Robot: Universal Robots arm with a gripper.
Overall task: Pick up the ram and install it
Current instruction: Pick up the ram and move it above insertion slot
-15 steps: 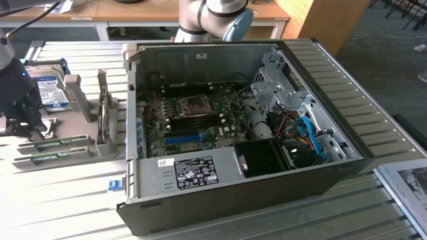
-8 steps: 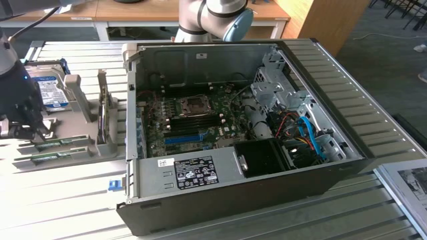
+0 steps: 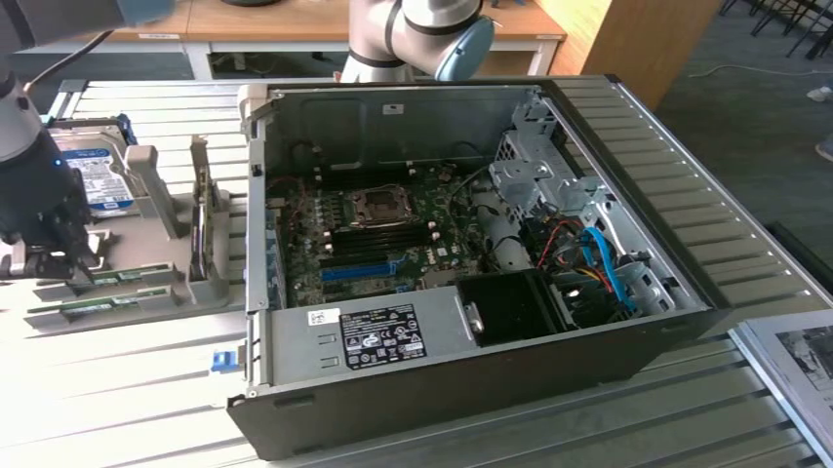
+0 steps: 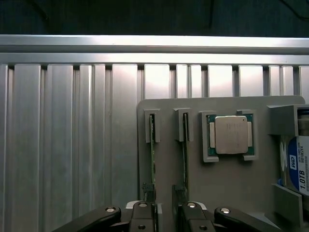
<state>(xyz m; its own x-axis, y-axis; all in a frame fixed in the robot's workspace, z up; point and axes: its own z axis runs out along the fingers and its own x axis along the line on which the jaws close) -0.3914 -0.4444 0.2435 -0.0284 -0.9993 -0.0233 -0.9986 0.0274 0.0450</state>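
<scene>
Gripper (image 4: 166, 220) spread wide above ram (image 4: 153, 145), wrist view showing processor (image 4: 231, 135), exterior view computer case (image 3: 390, 117)

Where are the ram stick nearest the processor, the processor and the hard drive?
ram stick (image 4: 184, 154): wrist view, on its thin green edge.
processor (image 4: 231, 135): wrist view, middle of its metal lid.
hard drive (image 3: 99, 179): exterior view, on its blue-white label.

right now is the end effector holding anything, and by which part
Nothing is held. The end effector is open over the ram sticks, which sit edge-up in their grey holder.
</scene>
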